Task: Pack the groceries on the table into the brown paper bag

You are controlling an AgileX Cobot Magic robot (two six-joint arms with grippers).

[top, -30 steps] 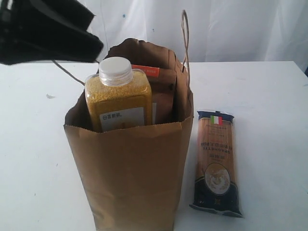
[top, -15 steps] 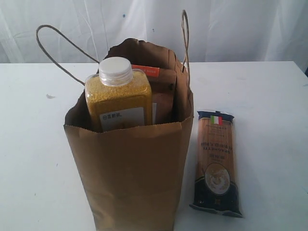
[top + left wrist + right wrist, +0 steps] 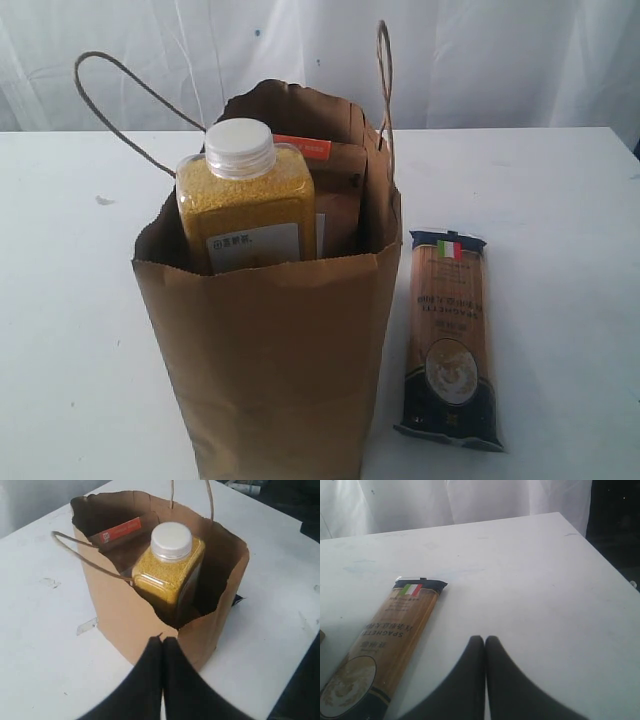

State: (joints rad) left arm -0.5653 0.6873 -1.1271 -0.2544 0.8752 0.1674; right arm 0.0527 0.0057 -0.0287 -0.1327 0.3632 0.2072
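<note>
Ragged kraft bag [image 3: 270, 360] holding squarish grain-filled bottle [image 3: 245, 205]; flat glossy spaghetti packet [image 3: 450, 340] beside, maybe touching. Pinched together, empty: left gripper [image 3: 162, 641], right gripper [image 3: 485, 640].

brown paper bag [image 3: 268, 350]: plain kraft brown all over
cord handles [image 3: 97, 53]: duller grey-brown than the bag's paper
yellow-grain bottle [image 3: 247, 195]: clear wall, mustard-yellow grains inside, white label with dark print
cap [image 3: 239, 147]: translucent white with fine ribs
pouch [image 3: 340, 190]: brown, inside the bag, orange strip with white lettering along its top
spaghetti packet [image 3: 450, 340]: beside the bag, dark-blue ends, tan-brown middle with dark lettering, small green-white-red flag, pale round picture
table [image 3: 80, 330]: white with faint grey smudges
backdrop [image 3: 500, 60]: white cloth behind the bag, soft grey folds
left gripper [image 3: 163, 640]: plain black
right gripper [image 3: 484, 639]: plain black
</note>
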